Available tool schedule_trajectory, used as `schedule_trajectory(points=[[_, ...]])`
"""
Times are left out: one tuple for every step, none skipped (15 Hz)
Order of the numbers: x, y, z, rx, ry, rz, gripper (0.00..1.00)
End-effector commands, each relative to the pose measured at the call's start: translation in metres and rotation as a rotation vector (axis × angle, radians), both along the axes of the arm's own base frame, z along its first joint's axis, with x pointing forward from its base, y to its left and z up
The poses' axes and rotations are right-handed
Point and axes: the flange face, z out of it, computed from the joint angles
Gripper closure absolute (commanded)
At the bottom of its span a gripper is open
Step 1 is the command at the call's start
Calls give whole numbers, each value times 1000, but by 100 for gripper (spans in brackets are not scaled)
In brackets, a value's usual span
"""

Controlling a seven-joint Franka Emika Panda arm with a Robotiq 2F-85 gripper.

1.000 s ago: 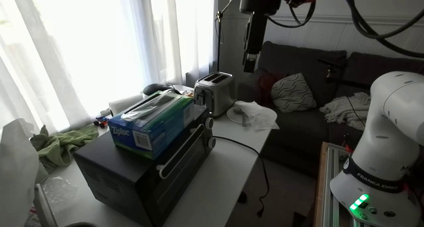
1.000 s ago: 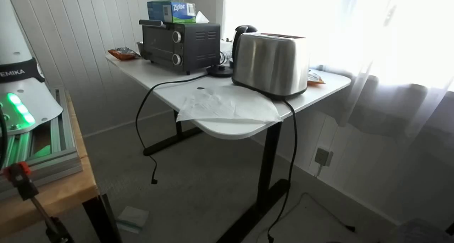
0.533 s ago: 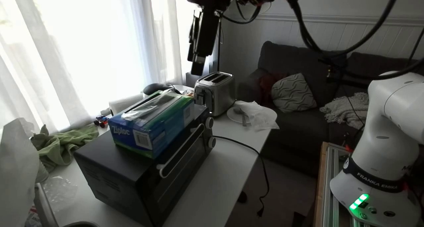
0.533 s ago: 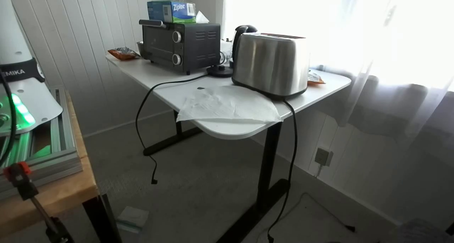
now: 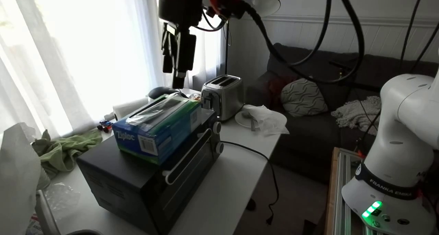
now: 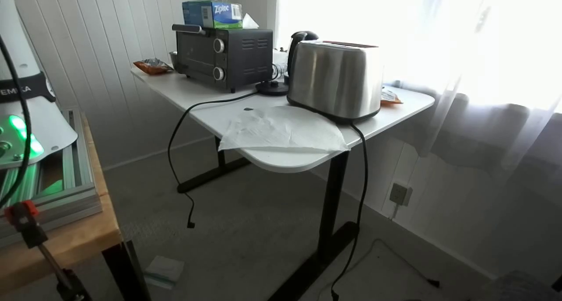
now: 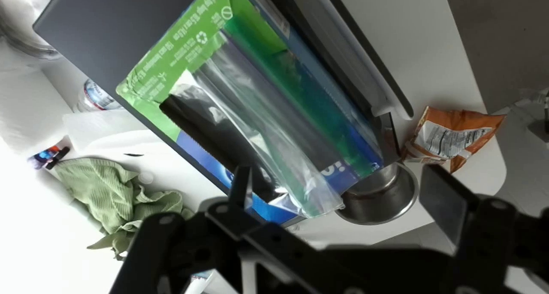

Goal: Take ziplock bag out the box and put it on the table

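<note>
One pincer [image 5: 173, 77]: swung from 2 to 1 o'clock of the box [image 5: 164, 133] in an exterior view, spread wide, empty
Bag [image 7: 266, 135]: slack on top; descent likely next

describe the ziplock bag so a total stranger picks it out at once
On the white table stands a black toaster oven, with a blue-and-green Ziploc box on top. The ziplock bag pokes out of the box's open top; it is clear, shiny, see-through plastic, unlike the opaque, printed box around it.
</note>
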Motion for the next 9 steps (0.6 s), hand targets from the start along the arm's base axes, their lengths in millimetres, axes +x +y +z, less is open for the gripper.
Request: schedule_trajectory(points=[[-3, 10, -2, -39, -36, 124, 0], [-2, 13, -6, -51, -63, 182, 0], [-2, 16, -8, -58, -80, 226, 0], [-1, 19, -12, -63, -107, 269, 0], [1, 23, -14, -60, -134, 310, 0], [3, 26, -20, -52, -153, 340, 0], [5, 29, -24, -47, -164, 372, 0], [10, 32, -31, -56, -151, 391, 0], [12, 34, -36, -60, -148, 412, 0]])
